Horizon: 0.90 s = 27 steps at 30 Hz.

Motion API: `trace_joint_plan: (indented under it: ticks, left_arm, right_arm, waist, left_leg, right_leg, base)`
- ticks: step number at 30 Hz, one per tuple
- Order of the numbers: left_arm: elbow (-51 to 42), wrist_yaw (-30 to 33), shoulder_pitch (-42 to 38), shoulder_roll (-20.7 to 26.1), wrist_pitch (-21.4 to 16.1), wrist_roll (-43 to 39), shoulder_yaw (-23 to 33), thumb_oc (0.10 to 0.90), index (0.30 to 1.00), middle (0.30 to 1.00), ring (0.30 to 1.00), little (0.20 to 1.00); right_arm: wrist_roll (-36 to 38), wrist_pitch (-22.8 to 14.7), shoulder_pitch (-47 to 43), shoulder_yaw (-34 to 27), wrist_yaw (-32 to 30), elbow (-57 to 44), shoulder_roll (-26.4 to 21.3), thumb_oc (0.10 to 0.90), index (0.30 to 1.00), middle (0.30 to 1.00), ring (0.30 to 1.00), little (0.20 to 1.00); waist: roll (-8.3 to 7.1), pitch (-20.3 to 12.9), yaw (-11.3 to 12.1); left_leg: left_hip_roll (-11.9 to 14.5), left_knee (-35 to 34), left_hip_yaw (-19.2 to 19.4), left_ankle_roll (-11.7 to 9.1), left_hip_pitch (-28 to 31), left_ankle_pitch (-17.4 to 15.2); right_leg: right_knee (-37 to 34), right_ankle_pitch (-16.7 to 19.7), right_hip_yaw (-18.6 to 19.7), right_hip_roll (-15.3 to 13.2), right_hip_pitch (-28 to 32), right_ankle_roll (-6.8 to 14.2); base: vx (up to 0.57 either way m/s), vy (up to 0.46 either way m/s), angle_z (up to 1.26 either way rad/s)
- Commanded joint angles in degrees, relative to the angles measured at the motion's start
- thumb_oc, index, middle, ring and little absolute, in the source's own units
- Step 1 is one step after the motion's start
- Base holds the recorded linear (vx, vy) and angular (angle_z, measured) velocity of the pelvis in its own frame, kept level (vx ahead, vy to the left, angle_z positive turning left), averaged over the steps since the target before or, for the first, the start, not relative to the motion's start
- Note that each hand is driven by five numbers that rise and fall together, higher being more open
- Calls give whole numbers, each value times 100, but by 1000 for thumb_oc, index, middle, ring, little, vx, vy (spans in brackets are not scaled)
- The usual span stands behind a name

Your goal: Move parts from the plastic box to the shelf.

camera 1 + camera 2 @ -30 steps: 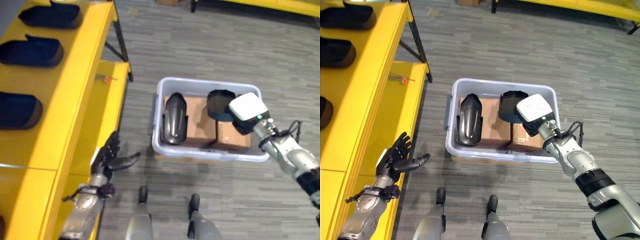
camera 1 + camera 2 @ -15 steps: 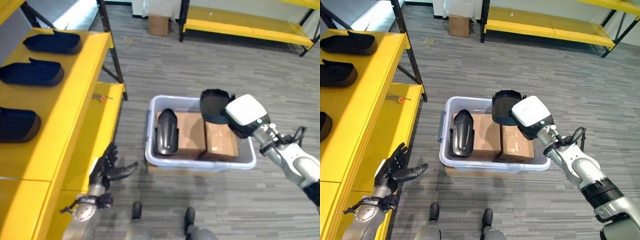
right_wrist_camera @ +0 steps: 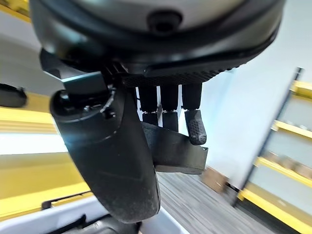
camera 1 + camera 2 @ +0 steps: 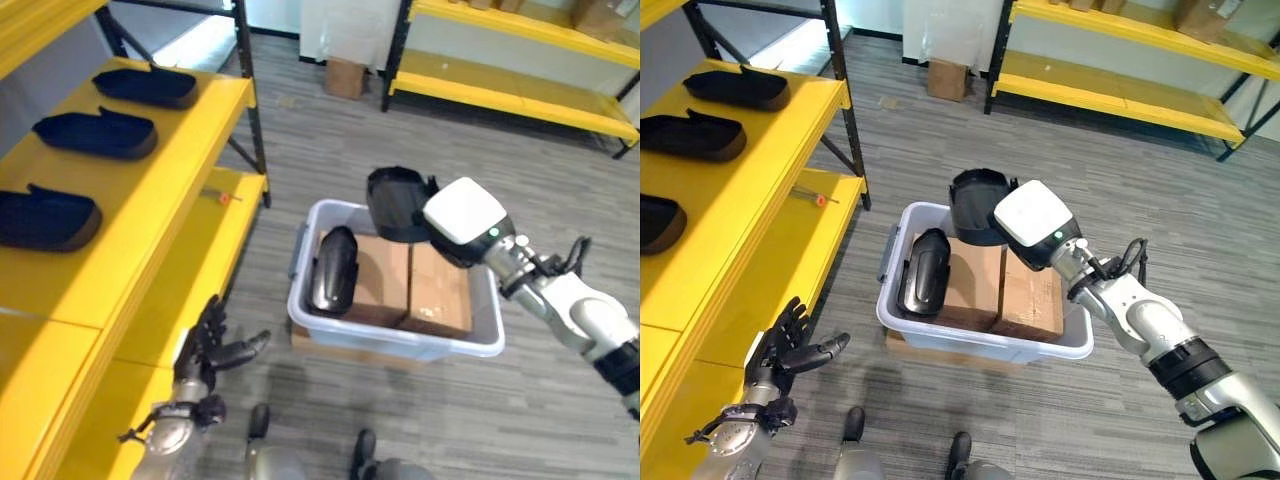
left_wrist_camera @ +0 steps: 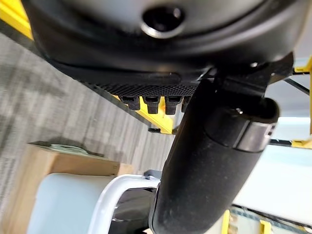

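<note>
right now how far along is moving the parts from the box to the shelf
At least four black parts already lie on the yellow shelf. The right hand grips another black part, lifted above the plastic box. The left hand hangs open beside the shelf. One black part is left in the box.

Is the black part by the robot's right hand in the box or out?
Out: the right hand holds the black part above the plastic box's rim.

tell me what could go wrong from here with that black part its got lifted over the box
The right hand holds the black part by a finger-and-thumb pinch at its edge, so it might slip and fall into the plastic box or onto the floor. The yellow shelf already carries at least four dark parts, so it needs a free spot. The left hand is open and idle.
</note>
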Motion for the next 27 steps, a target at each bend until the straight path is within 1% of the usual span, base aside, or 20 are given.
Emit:
trace_joint_plan:
  ticks: [1,2,4,5,6,7,8,9,10,11,13,14,16,17,18,21,22,25,27]
  left_arm:
    - [-320,-12,-431,235,-513,113,5,900,1000,1000,1000,1000]
    - [-326,-15,-463,212,-516,121,4,900,1000,1000,1000,1000]
    - [-306,-16,-540,167,-498,114,-65,900,1000,1000,1000,1000]
    - [-295,-11,-586,138,-499,103,-83,900,1000,1000,1000,1000]
    - [-294,-10,-586,140,-499,104,-91,900,1000,1000,1000,1000]
    - [-294,-55,-625,91,-490,101,-156,900,1000,1000,1000,1000]
    - [-302,-73,-628,79,-491,117,-165,900,1000,1000,1000,1000]
    - [-311,-85,-620,55,-484,124,-160,900,1000,1000,1000,1000]
    - [-316,-86,-614,59,-481,126,-177,900,1000,1000,1000,1000]
    - [-315,-151,-586,-3,-461,168,-211,900,1000,1000,1000,1000]
    - [-311,-170,-518,-39,-447,186,-214,900,1000,1000,1000,1000]
    - [-314,-172,-514,-35,-446,186,-221,900,1000,1000,1000,1000]
    - [-341,-188,-449,-40,-450,214,-169,900,1000,1000,1000,1000]
    - [-388,-205,-411,-31,-452,234,-151,900,1000,1000,1000,1000]
    - [-411,-235,-323,-25,-474,279,-56,900,1000,1000,1000,1000]
    - [-401,-237,-237,-40,-470,334,14,900,1000,1000,1000,1000]
    - [-433,-265,-170,-63,-461,379,51,900,1000,1000,1000,1000]
    - [-505,-298,-95,-71,-462,395,107,900,1000,1000,1000,1000]
    - [-540,-336,-31,-95,-461,422,156,900,1000,1000,1000,1000]
  right_arm:
    - [150,354,-698,-694,-737,-402,41,400,300,300,300,300]
    - [155,347,-585,-800,-764,-492,20,400,300,300,300,300]
    - [138,368,-406,-962,-829,-581,-21,400,300,300,300,300]
    - [117,384,-344,-1038,-850,-611,-41,400,300,300,300,300]
    - [114,385,-319,-1056,-848,-625,-44,400,300,300,300,300]
    - [70,421,-105,-1278,-877,-725,-152,400,300,300,300,300]
    - [64,429,-39,-1380,-889,-766,-215,400,300,300,300,300]
    - [55,433,87,-1523,-911,-839,-266,400,300,300,300,300]
    - [52,431,157,-1579,-899,-879,-277,400,300,300,300,300]
    - [49,424,400,-1875,-937,-992,-365,400,300,300,300,300]
    - [43,400,705,-2138,-870,-1121,-384,400,300,300,300,300]
    - [41,398,740,-2167,-863,-1140,-384,400,300,300,300,300]
    - [10,378,918,-2289,-812,-1175,-380,400,300,300,300,300]
    - [1,365,1006,-2359,-782,-1229,-398,400,300,300,300,300]
    - [-64,356,1241,-2558,-755,-1305,-473,400,300,300,300,300]
    - [-115,345,1507,-2819,-743,-1424,-465,400,300,300,300,300]
    - [-137,338,1669,-2964,-708,-1499,-450,400,300,300,300,300]
    - [-173,334,1908,-3180,-672,-1578,-457,400,300,300,300,300]
    - [-216,340,2182,-3448,-647,-1700,-489,400,300,300,300,300]
  waist:
    - [-328,-329,48]
    - [-365,-346,19]
    - [-416,-390,-55]
    - [-415,-452,-109]
    - [-406,-446,-113]
    - [-381,-544,-247]
    - [-357,-578,-297]
    - [-320,-634,-359]
    - [-325,-634,-346]
    - [-184,-784,-477]
    - [-150,-844,-482]
    - [-155,-848,-473]
    - [-124,-899,-452]
    - [-133,-920,-441]
    - [-159,-944,-429]
    - [-188,-981,-392]
    - [-207,-1004,-375]
    - [-238,-1032,-366]
    - [-279,-1055,-359]
  left_leg:
    - [31,586,238,-51,142,-157]
    - [-34,885,317,4,172,-377]
    - [-22,1534,545,73,251,-690]
    - [-18,1713,581,27,371,-918]
    - [-10,1752,563,23,369,-962]
    - [-58,1822,711,30,597,-1242]
    - [-118,1772,716,20,668,-1352]
    - [-142,1541,804,31,811,-1488]
    - [-158,1477,815,42,861,-1474]
    - [-238,710,996,37,1086,-1538]
    - [-402,306,998,126,1252,-1695]
    - [-414,288,1005,138,1267,-1697]
    - [-537,80,988,207,1370,-1731]
    - [-597,23,978,239,1389,-1727]
    - [-699,-92,970,294,1414,-1745]
    - [-842,-298,918,369,1462,-1738]
    - [-930,-328,885,412,1432,-1765]
    - [-1029,-342,825,456,1390,-1799]
    - [-1151,-342,742,516,1343,-1853]
  right_leg:
    - [-269,-158,-162,-515,466,412]
    - [-399,-103,-241,-563,498,382]
    - [-572,-47,-474,-631,562,337]
    - [-626,-109,-492,-633,620,362]
    - [-629,-125,-505,-626,646,370]
    - [-681,-83,-700,-685,713,406]
    - [-683,-45,-746,-726,726,441]
    - [-663,-26,-843,-761,743,483]
    - [-659,-26,-848,-773,761,498]
    - [-601,48,-1000,-876,759,615]
    - [-518,104,-1016,-1008,742,686]
    - [-511,106,-1012,-1020,743,698]
    - [-518,224,-985,-1126,729,771]
    - [-520,283,-999,-1198,732,817]
    - [-547,397,-1037,-1300,745,903]
    - [-637,547,-1070,-1395,751,1016]
    - [-730,646,-1067,-1450,769,1075]
    - [-817,785,-1108,-1524,800,1159]
    - [-910,944,-1143,-1641,836,1261]
  base:
    - [-82,-105,84]
    - [-84,-82,52]
    - [-42,-71,53]
    - [38,-36,97]
    - [86,31,147]
    - [41,102,122]
    - [48,151,106]
    - [34,108,55]
    - [80,241,53]
    - [81,257,32]
    - [59,240,36]
    - [36,167,53]
    - [30,185,35]
    - [23,256,14]
    - [24,234,14]
    - [-3,185,28]
    - [-20,185,29]
    - [-15,133,17]
    - [-16,146,14]
